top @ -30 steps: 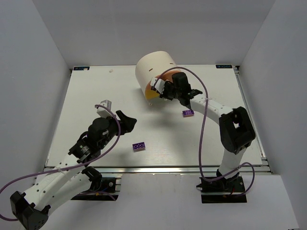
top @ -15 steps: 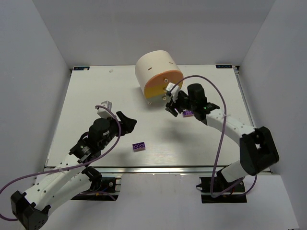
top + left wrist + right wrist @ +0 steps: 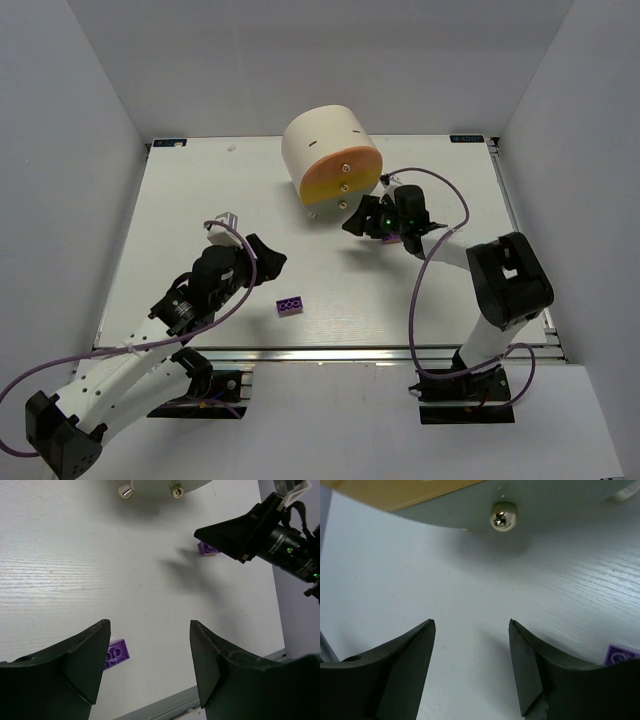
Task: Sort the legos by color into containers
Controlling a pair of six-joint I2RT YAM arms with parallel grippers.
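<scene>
The cream cabinet (image 3: pixel 322 140) stands at the back with its three drawers shut: peach-orange (image 3: pixel 334 166), yellow (image 3: pixel 340 186) and grey-green (image 3: pixel 345 202). My right gripper (image 3: pixel 352 224) hangs open and empty low in front of the grey-green drawer (image 3: pixel 555 500), facing its knob (image 3: pixel 502 516). One purple lego (image 3: pixel 620 656) lies just right of it, also seen as the far purple lego (image 3: pixel 207 548) from the left wrist. A second purple lego (image 3: pixel 290 305) lies near the front, beside my open, empty left gripper (image 3: pixel 150 645) as the near purple lego (image 3: pixel 117 653).
The table's metal front rail (image 3: pixel 330 352) runs close in front of the near purple lego. White walls enclose the table on three sides. The right arm's purple cable (image 3: pixel 425 270) loops over the table's right part.
My right gripper left the peach-orange drawer's front, opened, and dropped low before the grey-green drawer. The left arm shifted only slightly.
</scene>
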